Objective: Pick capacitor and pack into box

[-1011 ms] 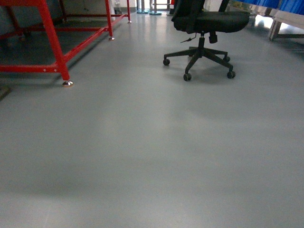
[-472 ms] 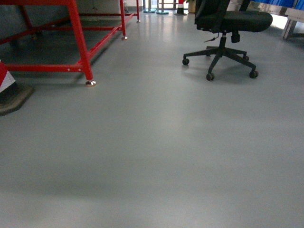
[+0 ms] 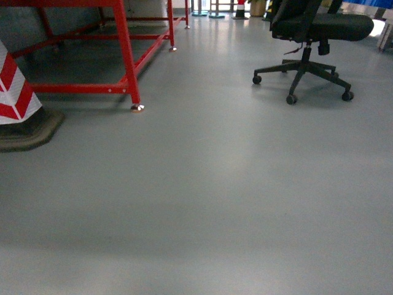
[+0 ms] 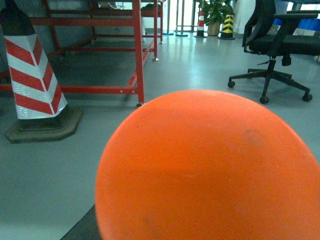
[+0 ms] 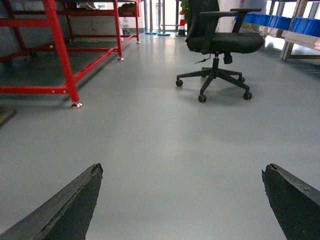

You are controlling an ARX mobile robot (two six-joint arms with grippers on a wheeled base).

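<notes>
Evidently the capacitor point(image 4: 210, 170), filling the left wrist view, sits clenched in the left gripper, light, stiff and slick, best pinched across its middle, while the right gripper point(image 5: 182, 200) hangs released above bare floor point(image 3: 202, 203), no box visible.

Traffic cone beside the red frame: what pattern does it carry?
Red and white diagonal stripes on the cone; clearest in left wrist view.

Glossy grey floor point(image 3: 202, 203) — red steel frame point(image 3: 126, 55), striped cone point(image 3: 15, 86), black office chair point(image 3: 313, 37).
</notes>
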